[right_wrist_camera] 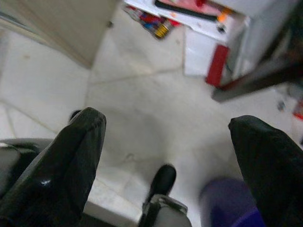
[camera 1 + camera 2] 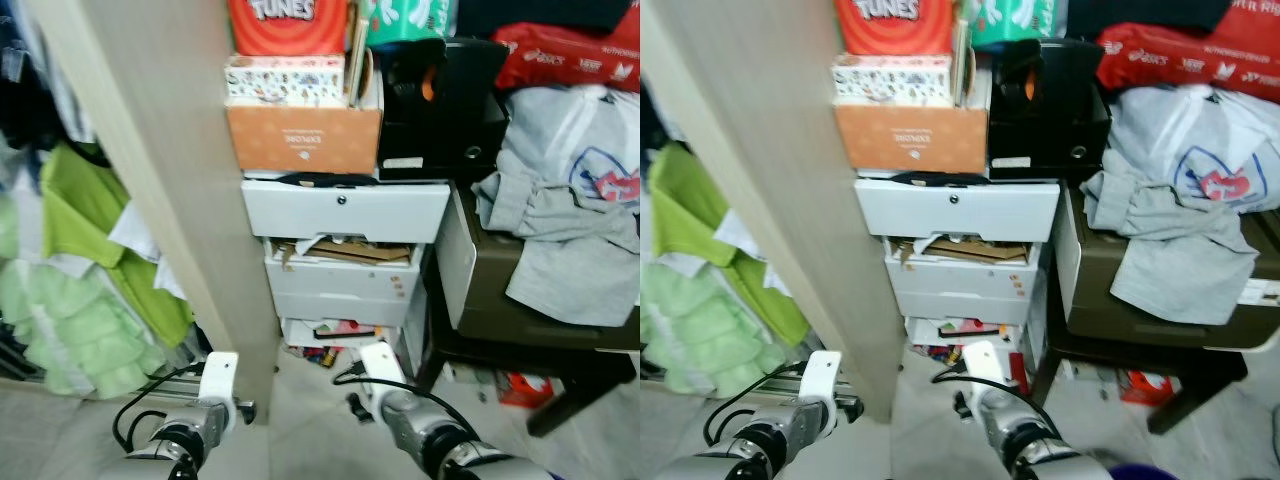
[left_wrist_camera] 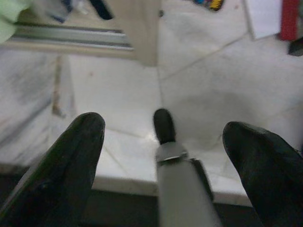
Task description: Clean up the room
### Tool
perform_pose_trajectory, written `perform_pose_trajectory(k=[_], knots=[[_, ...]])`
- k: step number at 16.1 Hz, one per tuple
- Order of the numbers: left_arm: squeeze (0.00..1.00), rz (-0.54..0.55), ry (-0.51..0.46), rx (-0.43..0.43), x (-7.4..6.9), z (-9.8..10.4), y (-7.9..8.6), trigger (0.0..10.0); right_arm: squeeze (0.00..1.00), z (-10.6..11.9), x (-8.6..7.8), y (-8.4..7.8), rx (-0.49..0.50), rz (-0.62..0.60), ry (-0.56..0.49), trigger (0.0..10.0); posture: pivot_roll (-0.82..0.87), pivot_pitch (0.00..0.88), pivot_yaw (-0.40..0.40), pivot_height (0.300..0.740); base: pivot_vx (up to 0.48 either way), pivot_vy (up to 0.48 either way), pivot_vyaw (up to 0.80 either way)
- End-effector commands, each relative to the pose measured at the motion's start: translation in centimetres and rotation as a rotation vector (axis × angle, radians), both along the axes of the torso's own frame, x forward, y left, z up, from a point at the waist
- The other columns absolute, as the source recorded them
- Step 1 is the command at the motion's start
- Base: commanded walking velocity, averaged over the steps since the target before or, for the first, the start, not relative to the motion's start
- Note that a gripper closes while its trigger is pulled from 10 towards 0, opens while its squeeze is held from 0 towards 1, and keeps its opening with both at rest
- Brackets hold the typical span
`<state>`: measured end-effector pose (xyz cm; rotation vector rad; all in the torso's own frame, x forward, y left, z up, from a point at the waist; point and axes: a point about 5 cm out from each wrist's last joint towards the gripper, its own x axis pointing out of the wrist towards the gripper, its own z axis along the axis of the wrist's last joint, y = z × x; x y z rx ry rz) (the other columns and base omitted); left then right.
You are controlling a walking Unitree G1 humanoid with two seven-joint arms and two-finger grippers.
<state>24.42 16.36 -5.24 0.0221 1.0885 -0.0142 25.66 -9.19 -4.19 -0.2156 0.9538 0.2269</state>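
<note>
The robot stands before a white drawer unit (image 2: 345,250) that sits just right of a tall beige wooden panel (image 2: 160,180). Both arms hang low at the near edge of the scene. The left gripper (image 3: 163,137) is released, its two black fingers (image 3: 61,165) spread wide apart over the pale tiled floor (image 3: 213,66), and it holds nothing. The right gripper (image 1: 165,142) is also released and empty, with its fingers (image 1: 61,165) wide apart above the same floor. The top drawer of the unit is slightly open, and a dark strap (image 2: 312,180) lies across the top of the unit. The second drawer (image 2: 340,268) stands partly open, and brown cardboard (image 2: 350,250) sticks out of it. The lowest drawer (image 2: 335,335) is open too, with colourful small things inside, and more small clutter (image 1: 154,23) lies on the floor just in front of it. On top of the unit stands an orange cardboard box (image 2: 303,138), with a patterned box (image 2: 285,80) and a red package (image 2: 285,25) stacked on it. Just right of them is a black device (image 2: 440,105). Further right, a grey shirt (image 2: 560,210) lies crumpled over a dark brown box (image 2: 475,280), and a red bag (image 2: 570,55) rests behind it. On the left, green clothes (image 2: 80,260) hang and pile near the panel.
</note>
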Motion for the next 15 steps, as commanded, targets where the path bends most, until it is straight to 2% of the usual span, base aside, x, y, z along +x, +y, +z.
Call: perform_pose_trajectory(k=[1, 5, 15], knots=[[0.00, 0.012, 0.018, 0.007, -0.1, -0.1, 0.2, 10.0, 0.00, 0.3, 0.3, 0.2, -0.003, 0.021, -0.012, 10.0, -0.24, 0.000, 0.067, 0.740, 0.000, 0.000, 0.80], [0.00, 0.014, 0.037, 0.003, -0.2, -0.1, 0.0, 10.0, 0.00, 0.4, 0.5, 0.2, -0.007, 0.039, -0.017, 10.0, -0.24, 0.000, 0.068, 0.740, 0.000, 0.000, 0.80], [0.00, 0.081, -0.025, -0.027, 1.0, 0.7, -0.4, 10.0, 0.00, 0.7, 0.9, 0.3, -0.037, 0.105, -0.045, 10.0, -0.24, 0.000, 0.054, 0.740, 0.000, 0.000, 0.80]])
